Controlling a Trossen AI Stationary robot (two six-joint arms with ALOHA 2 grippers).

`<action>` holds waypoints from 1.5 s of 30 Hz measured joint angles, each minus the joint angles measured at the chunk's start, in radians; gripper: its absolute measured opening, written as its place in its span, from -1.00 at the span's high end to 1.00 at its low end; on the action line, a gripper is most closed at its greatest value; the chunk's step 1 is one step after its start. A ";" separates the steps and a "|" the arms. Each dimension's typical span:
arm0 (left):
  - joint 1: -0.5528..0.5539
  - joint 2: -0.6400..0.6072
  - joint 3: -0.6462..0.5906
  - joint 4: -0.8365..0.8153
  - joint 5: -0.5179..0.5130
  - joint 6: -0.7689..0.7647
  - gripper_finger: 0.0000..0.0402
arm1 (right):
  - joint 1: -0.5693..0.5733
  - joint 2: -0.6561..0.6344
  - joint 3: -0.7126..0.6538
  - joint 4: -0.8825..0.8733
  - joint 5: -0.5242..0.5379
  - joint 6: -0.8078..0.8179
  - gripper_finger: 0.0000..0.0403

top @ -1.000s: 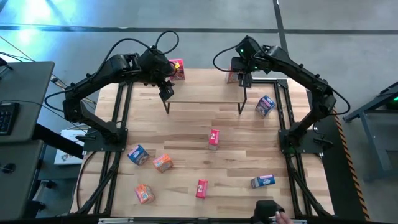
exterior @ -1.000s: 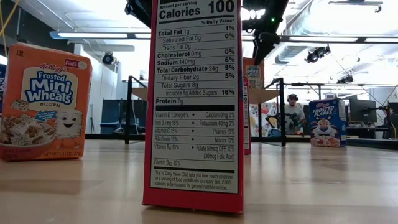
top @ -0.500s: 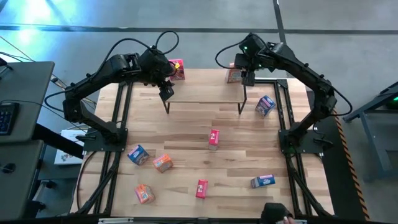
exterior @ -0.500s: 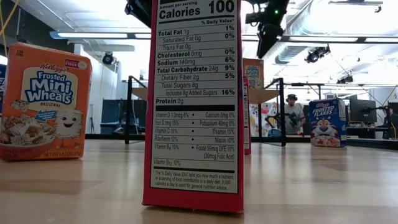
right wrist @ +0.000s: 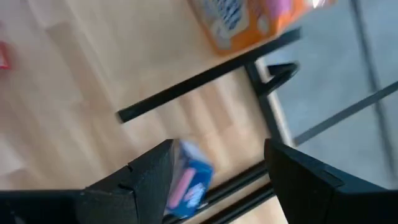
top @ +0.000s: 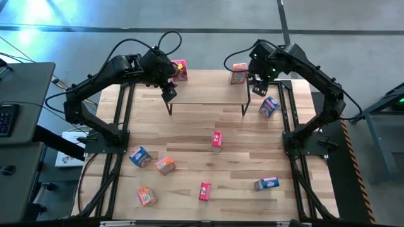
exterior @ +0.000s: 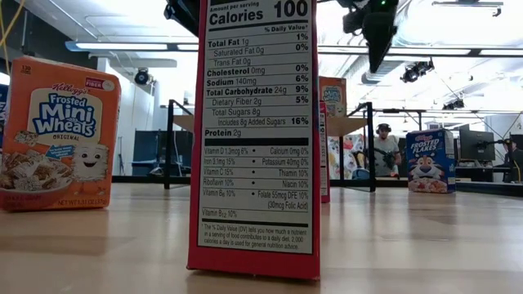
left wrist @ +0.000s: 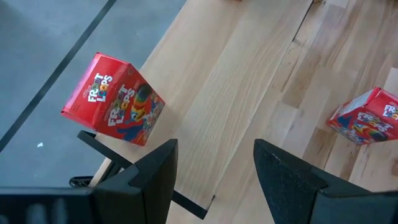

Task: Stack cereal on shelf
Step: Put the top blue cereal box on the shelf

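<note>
The shelf (top: 208,94) stands at the table's far side. A red cereal box (top: 179,69) stands on its far left corner and an orange box (top: 238,74) on its far right corner. My left gripper (top: 168,94) hovers open over the shelf's left end, beside the red box (left wrist: 115,109). My right gripper (top: 259,87) hangs open just past the shelf's right end, above a blue box (top: 269,106) standing on the table. In the right wrist view that blue box (right wrist: 189,180) shows between the fingers, far below them.
More boxes are scattered on the table: red (top: 217,140), blue (top: 139,156), orange (top: 165,165), orange (top: 146,196), red (top: 204,190), blue (top: 267,183). Black frame rails run along both table sides. Bare wood lies between the shelf and these boxes.
My right gripper has drawn away from the orange box on the shelf's far right corner, moving toward the table's right and near edge until it hangs over the blue box. The orange box stays standing on the shelf. My left arm has kept still.
</note>
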 joint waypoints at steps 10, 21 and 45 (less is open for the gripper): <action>0.000 0.000 0.000 0.000 0.000 0.000 -0.01 | 0.018 -0.219 -0.254 0.125 -0.023 0.120 -0.19; 0.000 0.000 0.000 0.000 0.000 0.000 -0.01 | 0.018 -0.406 -0.488 0.197 0.009 0.284 -0.19; 0.000 0.000 0.000 0.000 0.000 0.000 -0.01 | 0.009 -0.445 -0.857 0.330 0.088 0.416 -0.19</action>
